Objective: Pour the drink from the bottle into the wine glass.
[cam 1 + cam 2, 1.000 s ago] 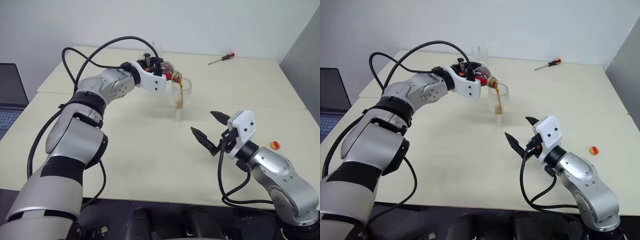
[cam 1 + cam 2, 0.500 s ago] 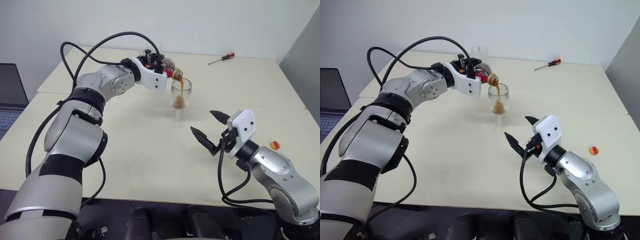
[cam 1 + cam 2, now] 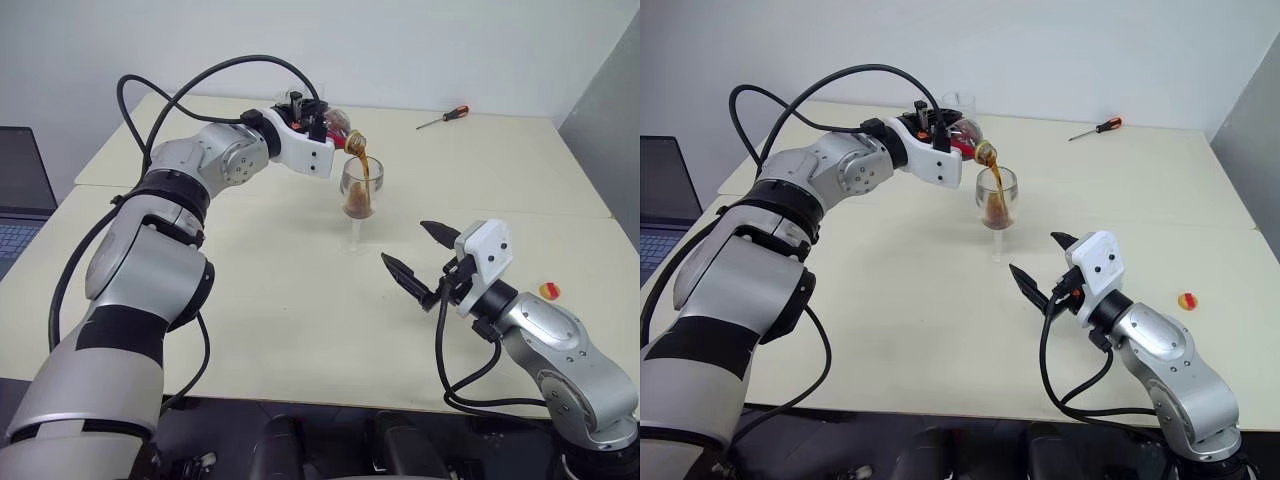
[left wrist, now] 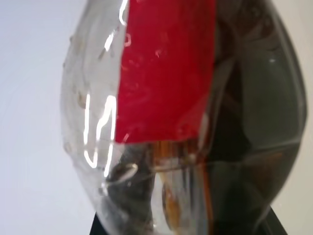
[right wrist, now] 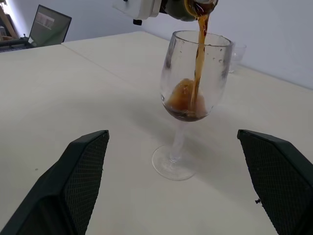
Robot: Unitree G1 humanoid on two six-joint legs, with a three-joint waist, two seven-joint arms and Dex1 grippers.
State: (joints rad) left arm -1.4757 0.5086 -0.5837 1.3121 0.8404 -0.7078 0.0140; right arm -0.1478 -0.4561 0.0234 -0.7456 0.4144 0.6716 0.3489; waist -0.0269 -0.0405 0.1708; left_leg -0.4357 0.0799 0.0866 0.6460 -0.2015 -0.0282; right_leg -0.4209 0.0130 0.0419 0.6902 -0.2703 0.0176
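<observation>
Bottle [image 3: 335, 128], small squat clear plastic with red label: left gripper [image 3: 312, 122] pinched tight round rounded body, tipped level, mouth just above rim of glass. Likely light, thin-walled, squashy; body grip sensible, hard squeeze would spurt. Dark brown cola-like drink [image 5: 197, 58] streams from mouth into clear stemmed wine glass [image 5: 191, 93] directly below gripper tip; bowl bottom filled. Glass fragile, top-heavy on thin stem. Right gripper [image 3: 418, 256] spread wide, empty, near glass foot, apart from it.
</observation>
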